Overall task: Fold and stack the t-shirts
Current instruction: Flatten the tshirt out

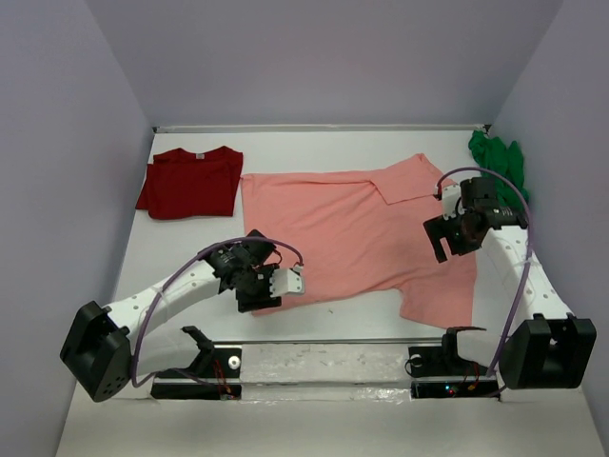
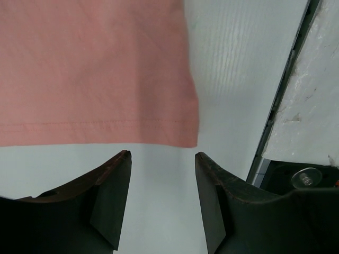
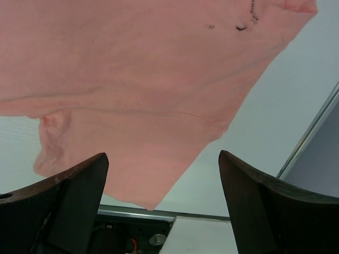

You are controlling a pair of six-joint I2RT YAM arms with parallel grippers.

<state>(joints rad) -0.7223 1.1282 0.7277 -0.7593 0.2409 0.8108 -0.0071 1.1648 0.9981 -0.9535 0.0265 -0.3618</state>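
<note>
Found white table (image 1: pixel 181 249), lilac walls (image 1: pixel 314 57); left gripper (image 2: pixel 161 154) half-parted, right gripper (image 3: pixel 164 156) wide, both empty by salmon-pink t-shirt (image 1: pixel 352 228). Saw dark red t-shirt (image 1: pixel 190 181), green t-shirt (image 1: pixel 500 162) from above only.

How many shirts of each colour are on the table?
salmon-pink shirt: 1
dark red shirt: 1
green shirt: 1
Total: 3 shirts
</note>
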